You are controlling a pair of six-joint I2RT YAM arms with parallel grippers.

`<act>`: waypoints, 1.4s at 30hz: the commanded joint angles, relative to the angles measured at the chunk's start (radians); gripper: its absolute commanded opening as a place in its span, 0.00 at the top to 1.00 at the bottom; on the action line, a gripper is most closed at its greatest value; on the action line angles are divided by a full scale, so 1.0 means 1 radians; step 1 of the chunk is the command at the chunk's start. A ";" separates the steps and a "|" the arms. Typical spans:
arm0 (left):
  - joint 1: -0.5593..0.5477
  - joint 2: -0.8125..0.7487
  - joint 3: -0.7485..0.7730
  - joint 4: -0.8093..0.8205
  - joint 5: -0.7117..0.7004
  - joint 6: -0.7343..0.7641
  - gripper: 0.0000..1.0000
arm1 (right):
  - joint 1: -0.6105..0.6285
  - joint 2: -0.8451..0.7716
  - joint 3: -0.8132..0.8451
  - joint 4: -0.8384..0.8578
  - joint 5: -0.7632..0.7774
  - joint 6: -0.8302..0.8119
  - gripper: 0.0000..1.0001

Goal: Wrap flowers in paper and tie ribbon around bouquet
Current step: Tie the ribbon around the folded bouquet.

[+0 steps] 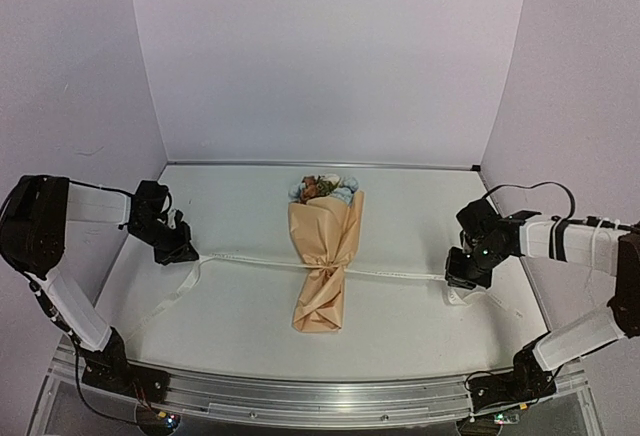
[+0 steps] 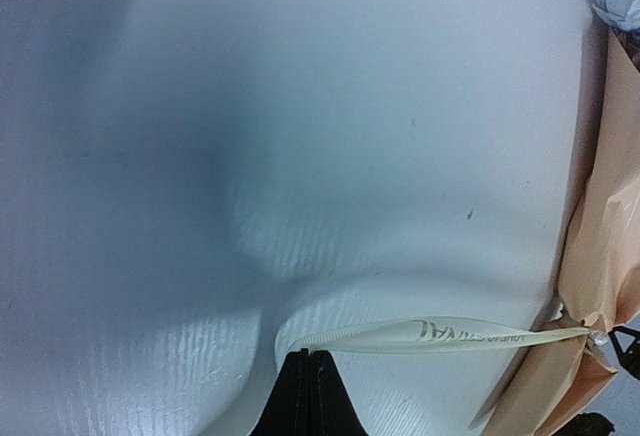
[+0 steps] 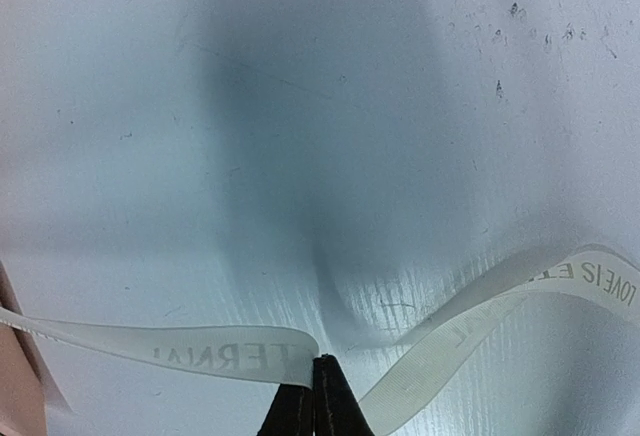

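— What sort of place is this?
— A robotics lab, in a recording booth. Plain pale panels (image 1: 330, 56) wall in a white worktop (image 1: 420, 226) on three sides.
— What else shows it?
— The left arm (image 1: 70, 306) and right arm (image 1: 580, 334) are bolted to an aluminium rail (image 1: 320, 396) at the near edge, and a black cable (image 1: 540, 185) loops loose.

The right gripper (image 3: 315, 371) is pinched tight on the cream ribbon (image 3: 200, 351), low over the white table (image 3: 300, 106). One stretch runs left to a sliver of tan paper (image 3: 12, 376) at the edge. The other curves up and right, its printed lettering showing.
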 commanded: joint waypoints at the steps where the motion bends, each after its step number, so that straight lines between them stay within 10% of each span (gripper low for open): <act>1: 0.174 -0.059 -0.032 -0.046 -0.237 -0.049 1.00 | -0.107 -0.084 -0.089 -0.183 0.231 0.060 1.00; 16: 0.031 -0.090 -0.045 0.005 -0.126 0.073 1.00 | -0.124 -0.159 -0.083 -0.287 0.093 -0.117 0.99; 20: 0.000 -0.121 -0.015 0.020 -0.140 0.073 0.99 | -0.080 -0.156 -0.056 -0.304 0.095 -0.180 0.70; 28: -0.043 -0.262 0.072 0.000 -0.195 0.184 0.48 | -0.024 -0.218 0.046 -0.324 0.132 -0.285 0.04; 42: -0.438 -0.265 0.093 0.070 -0.282 0.476 0.08 | -0.012 -0.210 0.111 -0.183 -0.024 -0.140 0.03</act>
